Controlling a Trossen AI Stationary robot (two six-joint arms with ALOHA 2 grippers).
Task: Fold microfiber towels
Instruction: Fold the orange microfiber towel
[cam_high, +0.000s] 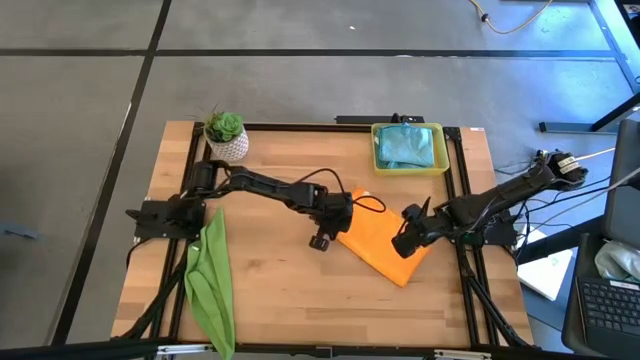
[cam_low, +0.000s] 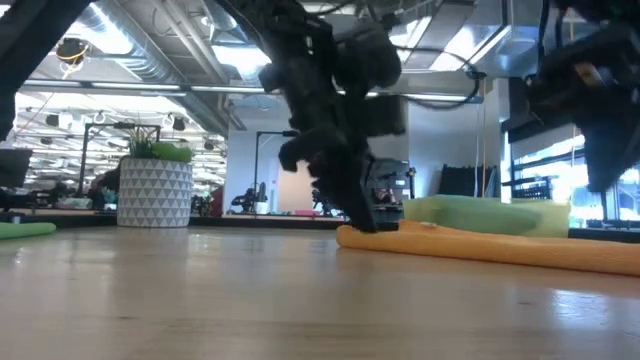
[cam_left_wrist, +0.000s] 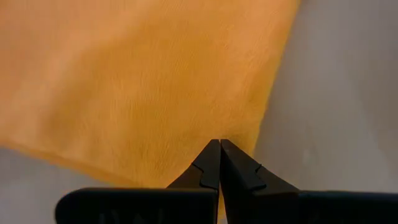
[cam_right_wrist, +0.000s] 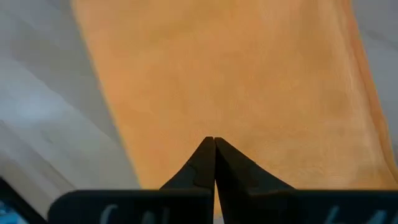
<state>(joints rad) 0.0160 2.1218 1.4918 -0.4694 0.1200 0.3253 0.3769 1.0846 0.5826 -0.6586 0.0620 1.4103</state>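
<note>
Fingertips of my left gripper (cam_left_wrist: 219, 144) pressed together, tips on the orange towel (cam_left_wrist: 149, 87), near one of its edges where bare table (cam_left_wrist: 336, 93) shows just beside. Cannot tell whether any cloth is caught between the tips or they only press on it.

My right gripper (cam_right_wrist: 214, 140) likewise pinched shut, tips over the same orange cloth, which fills most of that wrist view; wood shows along one side. Again cannot tell if fabric is actually pinched.

From above: orange towel (cam_high: 385, 245) lies flat, folded into a strip running diagonally across the table's middle-right. Left gripper (cam_high: 338, 222) at its left end, right gripper (cam_high: 408, 232) on its right part, so the towel lies between and under both.

At table height: towel (cam_low: 500, 248) reads as a low flat band on the wood; left gripper (cam_low: 370, 222) comes down onto its end.

Lime green towel (cam_high: 210, 285) bunched lengthwise at the left edge, well apart from both grippers.

Farther back: yellow tray (cam_high: 379, 150) holding teal towels (cam_high: 410, 146); potted plant (cam_high: 226, 135) at the far left corner.
</note>
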